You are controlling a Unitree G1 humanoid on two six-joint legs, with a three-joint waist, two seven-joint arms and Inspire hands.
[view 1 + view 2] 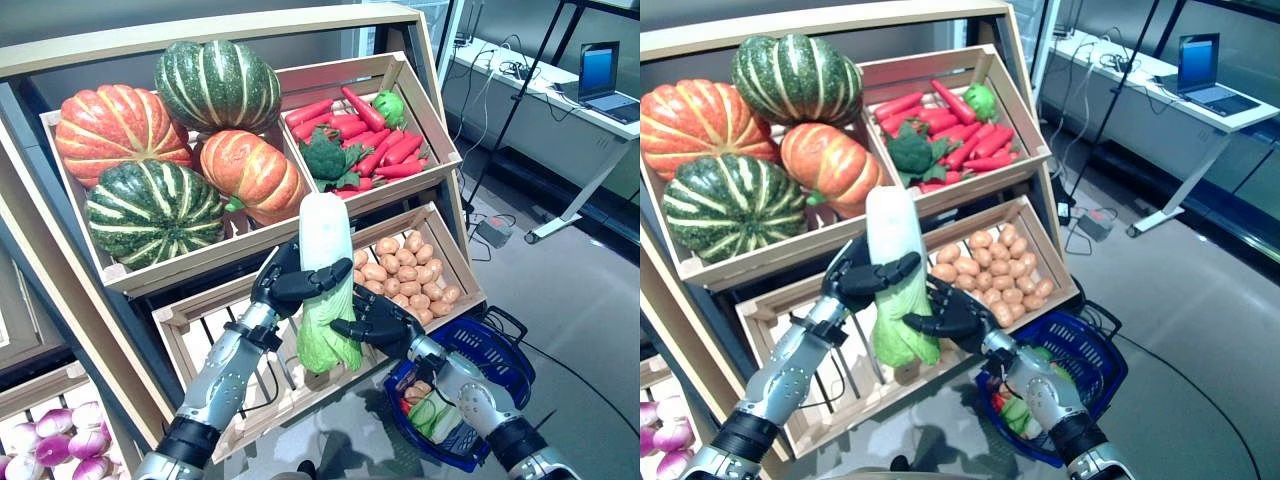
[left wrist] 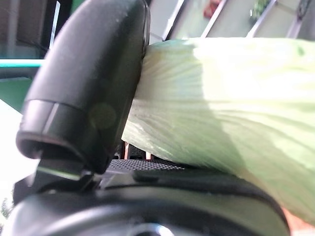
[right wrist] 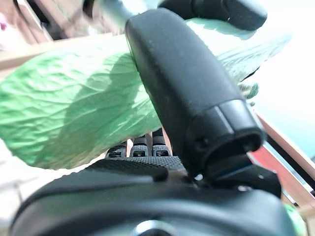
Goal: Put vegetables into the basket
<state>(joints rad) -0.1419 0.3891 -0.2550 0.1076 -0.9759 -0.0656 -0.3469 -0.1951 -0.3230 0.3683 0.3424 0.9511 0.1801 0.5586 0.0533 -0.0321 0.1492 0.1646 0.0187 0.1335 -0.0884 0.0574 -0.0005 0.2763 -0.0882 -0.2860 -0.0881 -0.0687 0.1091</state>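
A napa cabbage (image 1: 325, 280) is being held upright in the air in front of the lower crate (image 1: 200, 330) of the wooden stand (image 1: 60, 250), white stem up and green leaves down. It is being gripped by the left hand (image 1: 290, 283), whose fingers (image 1: 325, 281) are being wrapped across its middle with the thumb pressed on the other side, as the left wrist view confirms. The right hand (image 1: 385, 325) is being applied to the leafy lower end; its thumb is being laid over the leaves and its fingers held open beneath, so only the left hand is clamped on the cabbage. The blue basket (image 1: 505, 375) is standing on the floor below the right forearm at about 4 o'clock from the cabbage, already holding some vegetables. The step in hand is judged to be the passing of the cabbage from the left hand to the right. The next move is judged to call for carrying the cabbage toward 4 o'clock, lowering it into the basket opening, and releasing the fingers only once it is being supported inside.
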